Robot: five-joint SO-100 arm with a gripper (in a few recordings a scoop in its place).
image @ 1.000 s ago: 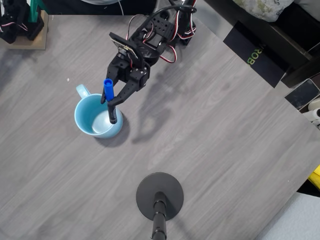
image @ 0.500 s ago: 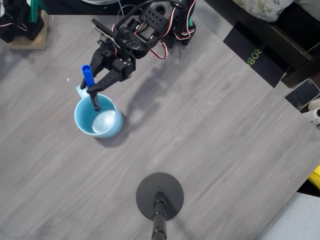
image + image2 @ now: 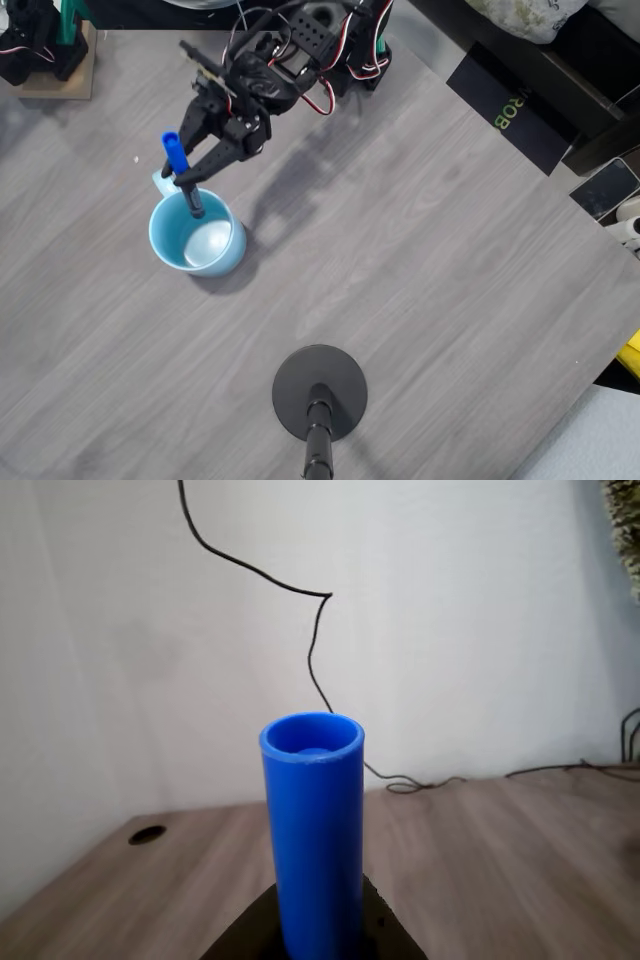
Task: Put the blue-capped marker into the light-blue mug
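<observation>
gripper point(image 3: 187, 180) clamped on blue-capped marker point(image 3: 177, 158); barrel tip over light-blue mug point(image 3: 163, 243) rim

In your overhead view the light-blue mug point(image 3: 196, 237) stood on the left half of the table point(image 3: 420, 270), its handle toward the upper left. The gripper point(image 3: 186, 180) hung just above the mug's upper rim, clamped on the blue-capped marker point(image 3: 183, 176), which stood cap up with its lower end over the mug's opening. The arm reached in from the table's top edge, right of the mug. A round stand base point(image 3: 320, 393) sat near the bottom edge, well apart from the mug, lower right of it. In your wrist view the marker's cap point(image 3: 315, 830) rose at centre, with the table behind it.
</observation>
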